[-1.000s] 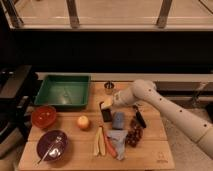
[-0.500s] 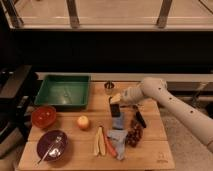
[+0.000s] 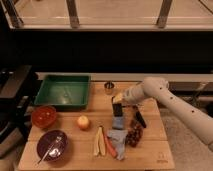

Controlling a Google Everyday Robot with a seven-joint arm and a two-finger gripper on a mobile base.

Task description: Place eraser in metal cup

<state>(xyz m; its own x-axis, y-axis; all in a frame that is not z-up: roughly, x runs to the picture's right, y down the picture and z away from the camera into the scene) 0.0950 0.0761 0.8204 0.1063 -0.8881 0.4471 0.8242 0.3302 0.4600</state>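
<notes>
Wooden table (image 3: 150, 150): jaws between metal cup (image 3: 108, 87) and blue-grey block (image 3: 119, 121).

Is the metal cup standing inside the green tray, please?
No, the metal cup stands on the table right of the green tray, up-left of the gripper.

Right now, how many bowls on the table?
2: a red bowl in front of the green tray, a purple bowl in front of that. The hand is mid-table, near the metal cup.
</notes>
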